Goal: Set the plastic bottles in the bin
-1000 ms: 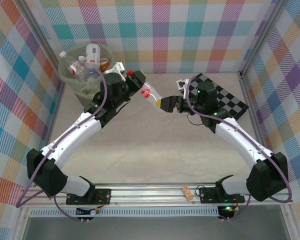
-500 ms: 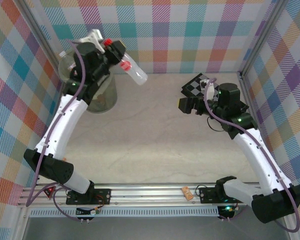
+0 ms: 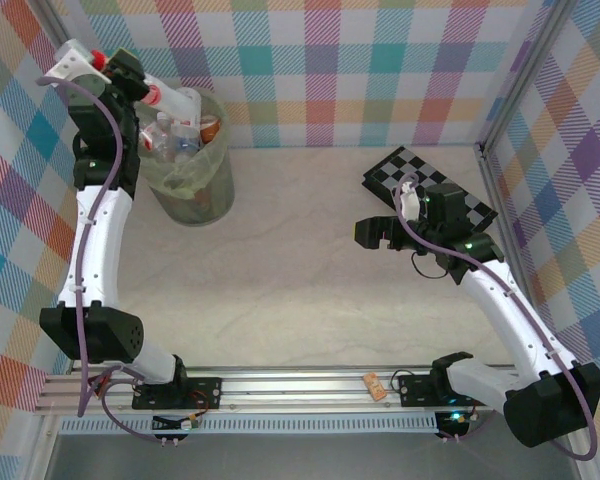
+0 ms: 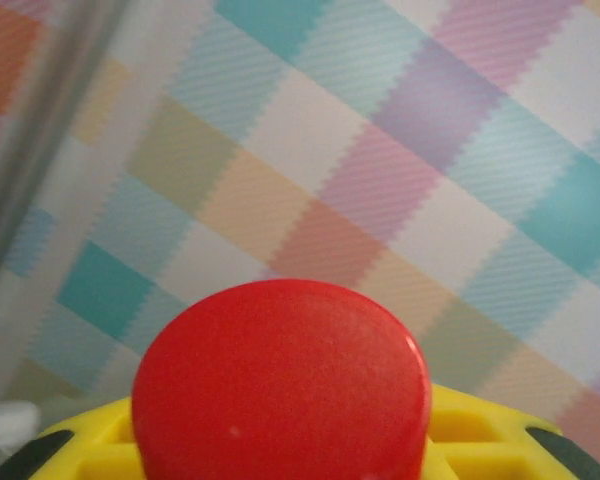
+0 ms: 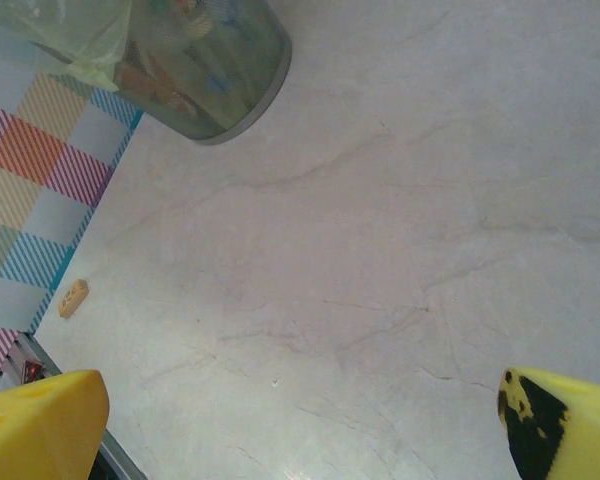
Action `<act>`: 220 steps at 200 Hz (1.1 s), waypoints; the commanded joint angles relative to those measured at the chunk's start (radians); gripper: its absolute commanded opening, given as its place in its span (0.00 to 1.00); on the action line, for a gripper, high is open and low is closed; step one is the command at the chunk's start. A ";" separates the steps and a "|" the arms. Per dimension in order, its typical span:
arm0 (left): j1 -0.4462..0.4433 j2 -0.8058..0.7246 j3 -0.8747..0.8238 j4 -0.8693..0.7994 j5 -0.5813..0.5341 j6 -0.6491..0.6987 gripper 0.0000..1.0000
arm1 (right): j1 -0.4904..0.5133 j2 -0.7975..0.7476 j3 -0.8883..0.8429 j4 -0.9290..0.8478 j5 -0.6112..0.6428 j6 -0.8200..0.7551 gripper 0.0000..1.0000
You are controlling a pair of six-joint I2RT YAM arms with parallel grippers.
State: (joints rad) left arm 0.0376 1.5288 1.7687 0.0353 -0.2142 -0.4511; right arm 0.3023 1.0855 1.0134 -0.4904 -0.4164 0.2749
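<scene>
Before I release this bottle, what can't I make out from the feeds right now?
- Left wrist view: the red cap blocks the rest of the bottle and whatever lies under it.
- Top view: the left gripper hides its finger contact with its own body.
- Top view: bottles in the bin overlap, too small to count.
- Right wrist view: the bin's rim is cut by the top edge.

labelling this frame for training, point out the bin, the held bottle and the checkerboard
bin [image 3: 205, 192]: top view, on its front wall
held bottle [image 3: 173, 100]: top view, on its pale body past the red label
checkerboard [image 3: 390, 171]: top view, on its bare left part
</scene>
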 commanded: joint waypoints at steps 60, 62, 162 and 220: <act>0.018 0.260 0.198 0.202 -0.292 0.168 0.35 | 0.004 -0.033 -0.006 -0.093 -0.048 -0.066 0.99; 0.018 0.268 0.209 0.196 -0.291 0.173 0.35 | 0.004 -0.034 -0.006 -0.095 -0.048 -0.066 0.99; 0.066 0.585 0.646 -0.167 -0.237 0.333 0.38 | 0.004 -0.020 -0.016 -0.133 -0.070 -0.097 1.00; 0.079 0.690 0.715 -0.220 -0.028 0.482 0.43 | 0.006 -0.005 -0.009 -0.134 -0.127 -0.129 1.00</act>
State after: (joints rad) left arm 0.1097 2.1834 2.4321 -0.1421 -0.3714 -0.0788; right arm 0.3023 1.0771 1.0077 -0.6083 -0.4908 0.1848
